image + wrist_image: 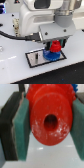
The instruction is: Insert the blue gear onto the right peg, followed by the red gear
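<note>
In the exterior view, the big white robot arm [42, 17] reaches down over a white bench [15, 72]. Its jaws [55, 44] pinch the red gear [55, 47] from both sides. The red gear sits right above the blue gear [52, 55], and the two look like they touch, but the picture is too small to be sure. The blue gear lies flat on the grey plate [39, 59] with the black rim, at the plate's end toward the exterior view's right. The right peg is hidden under the gears. The other end of the plate is bare, and a tiny dark mark there may be the second peg, too small to tell. A black cable [10, 36] runs to the arm from the exterior view's left. There is open white bench all around the plate, most of it near the front edge. The wrist view shows what the other view does not: the red gear [48, 121] up close, with a round hole in its middle and bumpy teeth on its rim. Two green pads [22, 129] press on its sides. Under it is plain white surface, very blurry. A small bit of the blue gear shows at the top right corner, but the plate does not show here.
</note>
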Robot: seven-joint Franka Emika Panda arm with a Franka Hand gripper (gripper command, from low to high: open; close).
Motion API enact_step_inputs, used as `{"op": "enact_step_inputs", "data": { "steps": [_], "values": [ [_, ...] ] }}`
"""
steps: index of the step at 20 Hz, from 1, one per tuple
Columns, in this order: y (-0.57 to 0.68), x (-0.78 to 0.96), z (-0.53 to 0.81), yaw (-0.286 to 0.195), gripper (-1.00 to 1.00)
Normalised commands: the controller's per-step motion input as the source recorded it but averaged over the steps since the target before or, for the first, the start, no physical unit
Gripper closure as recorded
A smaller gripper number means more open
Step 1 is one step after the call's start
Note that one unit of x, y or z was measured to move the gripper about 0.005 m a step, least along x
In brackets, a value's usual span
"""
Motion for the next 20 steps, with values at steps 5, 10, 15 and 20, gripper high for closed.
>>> {"op": "enact_step_inputs", "data": {
  "steps": [5, 10, 15, 20],
  "values": [
    [-0.04, 0.06, 0.16, 0.0, 1.0],
    [-0.02, 0.09, 0.08, 0.0, 1.0],
    [-0.15, 0.12, 0.0, 0.0, 1.0],
    [-0.23, 0.19, -0.05, 0.0, 1.0]
  ]
}}
